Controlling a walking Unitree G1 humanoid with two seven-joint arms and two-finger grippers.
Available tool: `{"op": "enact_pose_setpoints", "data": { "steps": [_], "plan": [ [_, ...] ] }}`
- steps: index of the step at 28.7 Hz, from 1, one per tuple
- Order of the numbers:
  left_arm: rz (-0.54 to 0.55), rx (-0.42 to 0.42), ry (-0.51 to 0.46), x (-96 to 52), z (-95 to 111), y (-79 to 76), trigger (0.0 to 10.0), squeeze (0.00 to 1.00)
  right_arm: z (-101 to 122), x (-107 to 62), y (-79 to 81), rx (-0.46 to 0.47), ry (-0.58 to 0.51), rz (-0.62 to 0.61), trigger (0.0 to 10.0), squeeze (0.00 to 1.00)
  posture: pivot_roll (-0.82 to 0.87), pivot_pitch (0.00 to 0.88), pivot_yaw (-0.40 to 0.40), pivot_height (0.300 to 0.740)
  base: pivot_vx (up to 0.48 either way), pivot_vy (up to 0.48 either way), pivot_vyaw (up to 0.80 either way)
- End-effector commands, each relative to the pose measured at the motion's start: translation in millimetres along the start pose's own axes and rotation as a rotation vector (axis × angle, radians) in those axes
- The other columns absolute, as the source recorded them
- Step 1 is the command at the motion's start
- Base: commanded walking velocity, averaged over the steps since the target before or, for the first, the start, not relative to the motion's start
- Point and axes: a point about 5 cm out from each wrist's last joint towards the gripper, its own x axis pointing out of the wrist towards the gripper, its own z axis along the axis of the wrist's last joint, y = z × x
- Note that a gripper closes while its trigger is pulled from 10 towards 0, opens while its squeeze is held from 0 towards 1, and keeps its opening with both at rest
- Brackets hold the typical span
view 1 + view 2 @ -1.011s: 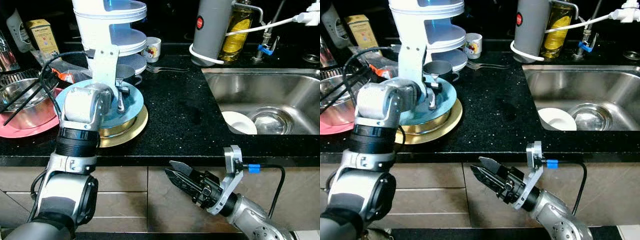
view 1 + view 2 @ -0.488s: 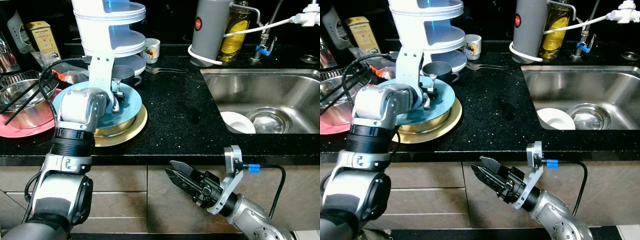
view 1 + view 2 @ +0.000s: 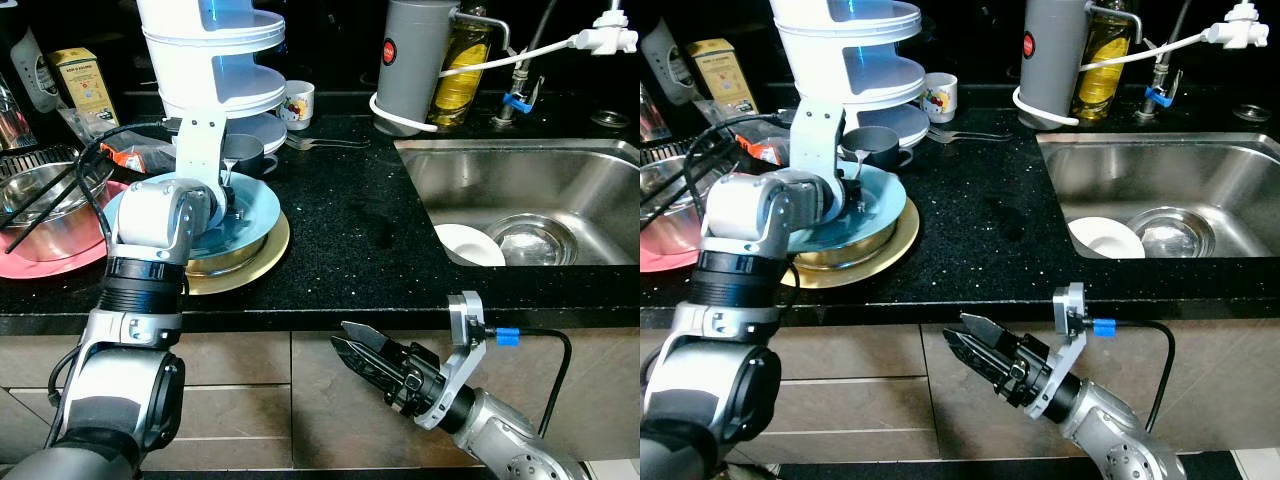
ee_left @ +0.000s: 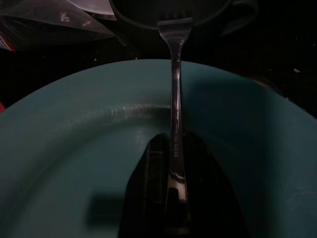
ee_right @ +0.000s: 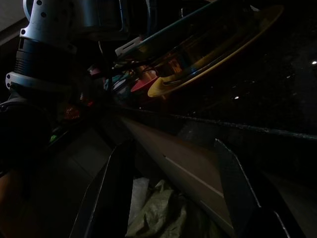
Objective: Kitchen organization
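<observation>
Black speckled countertop (image 3: 350, 220) lies under my left gripper (image 4: 171, 163), whose fingers (image 4: 148, 188) are clenched on a fork (image 4: 174, 99) over the teal plate (image 4: 74, 148). Its tines point past my fingertips toward a dark cup (image 3: 243, 152). Below the counter edge, my right gripper (image 3: 350, 352) hangs with fingers spread apart, grasping nothing, before the cabinet fronts (image 3: 320, 380).

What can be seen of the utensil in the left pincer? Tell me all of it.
The utensil looks like polished metal, a slim flat handle widening to a squared end with tines. The left pincer is shut on it, the black fingers clamping its lower part. It is held above the teal plate, its free end pointing toward a dark mug.
</observation>
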Motion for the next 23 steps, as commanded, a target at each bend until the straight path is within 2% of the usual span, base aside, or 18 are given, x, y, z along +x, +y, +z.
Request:
{"op": "enact_pose_setpoints", "data": {
  "steps": [1,11,12,13,14,16,17,18,20,22,23],
  "plan": [
    [-0.002,0.0,0.087,6.8,-19,1.9,0.0,0.0,2,0.1,1.8,0.001,-0.006,0.004,10.0,0.0,0.07,0.028,-0.025,0.74,0.0,0.0,0.0],
    [0.103,-0.005,-0.118,-0.7,13,16.0,0.0,0.0,3,0.0,1.3,-0.001,-0.01,-0.002,10.0,0.0,0.07,0.027,-0.025,0.74,0.0,0.0,0.0],
    [0.129,0.013,-0.164,-3.0,19,18.5,0.0,0.0,3,0.1,1.1,-0.001,-0.01,-0.003,10.0,0.0,0.07,0.026,-0.026,0.74,0.0,0.0,0.0],
    [0.138,0.013,-0.249,-9.1,32,19.1,0.0,0.0,4,0.0,0.4,0.0,-0.017,-0.006,10.0,0.0,0.07,0.027,-0.027,0.74,0.0,0.0,0.0],
    [0.138,0.013,-0.249,-9.1,32,19.1,0.0,0.0,4,0.0,0.4,0.0,-0.017,-0.006,10.0,0.0,0.07,0.027,-0.027,0.74,0.0,0.0,0.0],
    [0.122,0.002,-0.301,-13.5,39,15.9,0.0,0.0,5,-0.6,-0.9,0.003,-0.033,-0.017,10.0,0.0,0.07,0.027,-0.029,0.74,0.0,0.0,0.0],
    [0.074,0.011,-0.359,-16.2,45,6.9,0.0,0.0,7,-1.7,-2.4,0.004,-0.059,-0.033,10.0,0.0,0.07,0.027,-0.028,0.74,0.0,0.0,0.0],
    [0.074,0.011,-0.359,-16.2,45,6.9,0.0,0.0,7,-1.7,-2.4,0.004,-0.059,-0.033,10.0,0.0,0.07,0.027,-0.028,0.74,0.0,0.0,0.0],
    [0.017,0.019,-0.396,-17.5,47,-3.1,0.0,0.0,8,-3.4,-3.5,0.016,-0.082,-0.04,10.0,0.0,0.07,0.027,-0.029,0.74,0.0,0.0,0.0],
    [-0.118,-0.006,-0.437,-21.1,49,-18.3,0.0,0.0,10,-5.9,-3.5,0.033,-0.108,-0.027,10.0,0.0,0.06,0.026,-0.027,0.74,0.0,0.0,0.0],
    [-0.267,-0.055,-0.495,-29.2,53,-32.2,10.0,0.0,11,-7.6,-1.4,0.046,-0.128,0.001,10.0,0.0,0.06,0.026,-0.027,0.74,0.0,0.0,-0.8]
  ]
}}
